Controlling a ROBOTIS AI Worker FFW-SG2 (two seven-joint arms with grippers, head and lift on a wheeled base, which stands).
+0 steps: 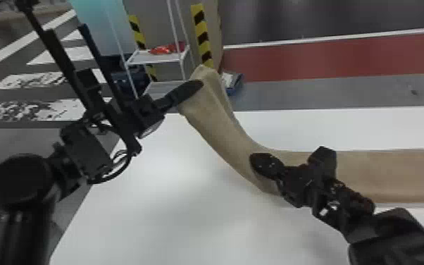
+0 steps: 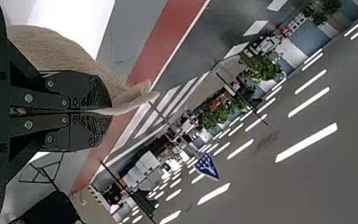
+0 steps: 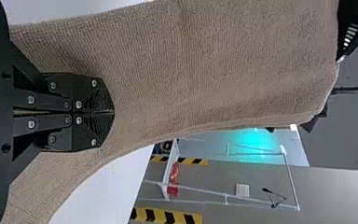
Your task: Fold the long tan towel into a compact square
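Above a white table (image 1: 144, 211), a black left gripper (image 2: 110, 111) pinches a long tan towel (image 1: 214, 123); the black right gripper's (image 3: 113, 112) closed fingers may hold no cloth, risking a skewed fold.

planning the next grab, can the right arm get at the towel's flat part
Probably yes: the right gripper is at the bend of the towel, and nothing visible blocks the flat part. Its fingers are shut, though.
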